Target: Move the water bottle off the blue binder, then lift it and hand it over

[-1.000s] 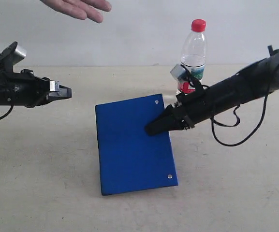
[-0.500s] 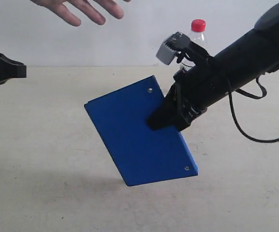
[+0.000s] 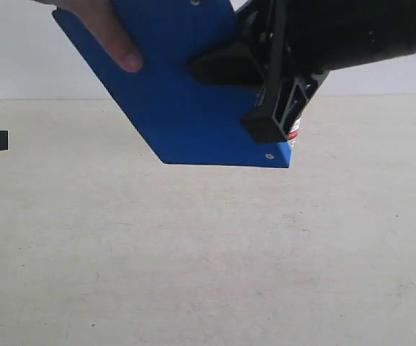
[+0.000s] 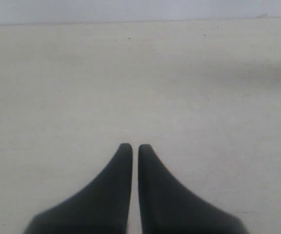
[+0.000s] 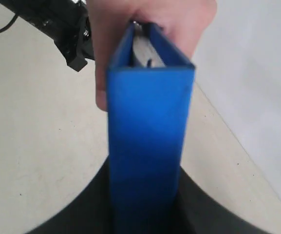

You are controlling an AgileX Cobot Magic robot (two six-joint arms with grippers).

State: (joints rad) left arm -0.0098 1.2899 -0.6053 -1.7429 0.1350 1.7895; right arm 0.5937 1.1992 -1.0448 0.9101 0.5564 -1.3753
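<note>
Currently the blue binder [image 3: 182, 94] is held aloft, well above the table [image 3: 193, 252], tilted with one long edge sloping down to the right and a lower corner with a silver rivet [image 3: 269, 155] pointing down. It is clamped by the right tool [image 3: 218, 66], which reaches in from the upper right; in the right wrist view the binder is seen edge-on, its spine toward the camera, pinched between the two dark fingers [image 5: 84, 214] on either cover. A human hand [image 3: 99, 25] is closed on the binder's upper left part, thumb laid flat on the blue cover, so the binder is gripped from both ends at once. White pages are glimpsed between the covers near the hand. Of the water bottle [image 3: 295, 130] only a narrow strip of red and white label is seen, beyond the right tool's housing and just beside the binder's lower right corner; cap and base are hidden, and whether it stands on the table cannot be told. The left tool [image 4: 135, 146] is held raised over bare table at the far left, well apart from the binder, its fingers drawn to a thin slit with nothing between them.
</note>
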